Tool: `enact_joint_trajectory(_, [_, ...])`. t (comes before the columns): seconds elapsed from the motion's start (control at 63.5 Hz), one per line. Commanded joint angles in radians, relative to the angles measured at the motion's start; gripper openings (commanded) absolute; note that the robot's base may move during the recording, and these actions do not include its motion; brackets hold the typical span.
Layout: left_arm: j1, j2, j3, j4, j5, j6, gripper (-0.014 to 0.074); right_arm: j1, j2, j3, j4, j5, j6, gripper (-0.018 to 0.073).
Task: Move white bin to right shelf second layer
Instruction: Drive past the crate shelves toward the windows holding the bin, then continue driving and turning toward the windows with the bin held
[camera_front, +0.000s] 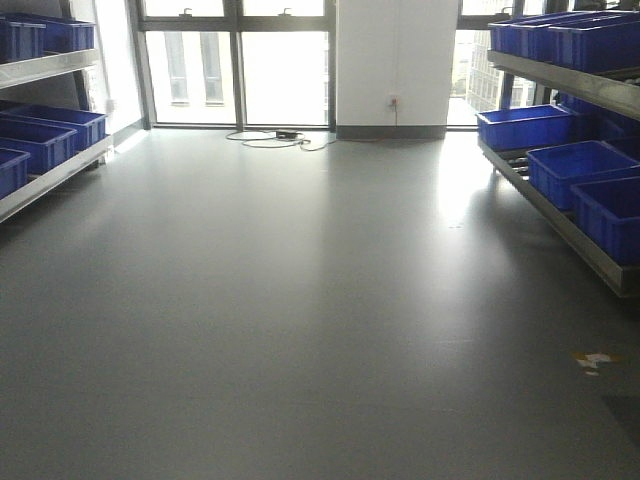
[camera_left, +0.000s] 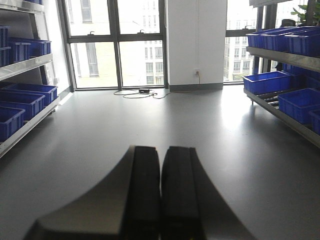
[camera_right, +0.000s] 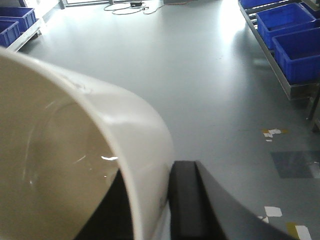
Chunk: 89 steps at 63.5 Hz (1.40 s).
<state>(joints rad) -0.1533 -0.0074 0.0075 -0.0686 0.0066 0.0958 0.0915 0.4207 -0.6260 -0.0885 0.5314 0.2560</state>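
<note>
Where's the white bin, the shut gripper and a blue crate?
white bin (camera_right: 142, 125): right wrist view, outer wall by rim.
left gripper (camera_left: 161, 152): left wrist view, between its fingertips.
blue crate (camera_front: 525, 128): front view, front wall.

All views share the grey floor (camera_front: 300, 300) (wrists lower).

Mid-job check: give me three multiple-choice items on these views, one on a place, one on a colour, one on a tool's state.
1. Where is the white bin? A. On the floor. B. Gripped at its rim by the right tool. C. Inside a crate.
2. What colour are the crates on the shelves? A. Blue. B. Red. C. Green.
3. How is the left tool? A. Wide open. B. Shut on the bin. C. Shut, empty.
1 B: its wall sits against the tool's finger, above the floor. 2 A: every crate in view is blue. 3 C: its fingers meet with nothing between.
</note>
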Motion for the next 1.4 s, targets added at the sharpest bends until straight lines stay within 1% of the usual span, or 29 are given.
enact_joint_trajectory(0.0, [0.001,-0.013,0.033,-0.005,-0.087,-0.007,0.0085,-0.008,0.011,-0.029,-0.007,-0.107,-0.002,0.0057])
enact_joint_trajectory(1.385, [0.001,-0.013,0.033,-0.005,-0.087,-0.007,0.0085,-0.008,0.011,-0.029,-0.007,-0.107,-0.002,0.0057])
